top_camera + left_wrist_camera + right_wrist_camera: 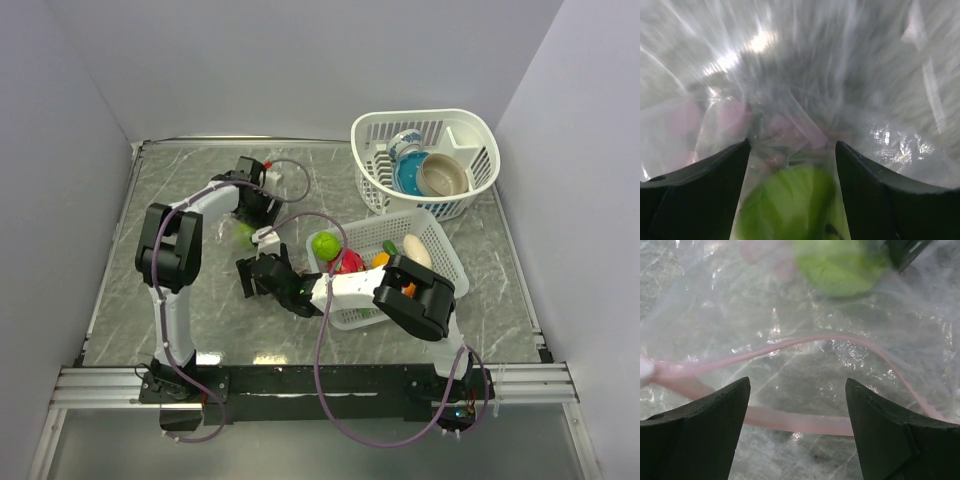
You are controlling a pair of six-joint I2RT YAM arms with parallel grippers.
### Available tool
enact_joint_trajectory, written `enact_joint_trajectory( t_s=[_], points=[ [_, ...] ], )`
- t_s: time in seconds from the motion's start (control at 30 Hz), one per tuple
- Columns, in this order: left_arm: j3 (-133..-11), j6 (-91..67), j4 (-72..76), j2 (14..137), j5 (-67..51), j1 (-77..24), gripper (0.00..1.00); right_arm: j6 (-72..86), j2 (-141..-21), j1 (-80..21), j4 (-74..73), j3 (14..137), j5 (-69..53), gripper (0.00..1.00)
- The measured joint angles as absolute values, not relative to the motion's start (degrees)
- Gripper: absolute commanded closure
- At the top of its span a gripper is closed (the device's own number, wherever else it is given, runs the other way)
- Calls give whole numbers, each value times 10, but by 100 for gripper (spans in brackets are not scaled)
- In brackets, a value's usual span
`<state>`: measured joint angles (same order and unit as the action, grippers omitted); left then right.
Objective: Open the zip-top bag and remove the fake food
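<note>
Veiling a blurred green ball (790,205) between the left gripper's (792,145) parted jaws, zip-top bag (850,75); right gripper (797,382) likewise apart.

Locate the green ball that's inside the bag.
Top view, left of centre: the green ball lies in the bag, right by the left fingers and left of the rectangular basket. The left wrist view shows it between those fingers.
</note>
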<state>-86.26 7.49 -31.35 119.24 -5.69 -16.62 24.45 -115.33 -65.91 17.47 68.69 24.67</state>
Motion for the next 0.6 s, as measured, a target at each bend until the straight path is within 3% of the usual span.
enact_joint_trajectory(
  t_s=[0.13, 0.4, 0.6],
  points=[
    [-859, 74, -315, 1188, -53, -166, 26, 244, -1155, -659, 175, 687, 248, 15],
    [-803, 79, -322, 1147, -76, -164, 47, 244, -1166, -658, 173, 690, 252, 15],
    [-762, 86, -386, 1110, -144, -159, 50, 244, -1169, -658, 174, 694, 251, 13]
  ],
)
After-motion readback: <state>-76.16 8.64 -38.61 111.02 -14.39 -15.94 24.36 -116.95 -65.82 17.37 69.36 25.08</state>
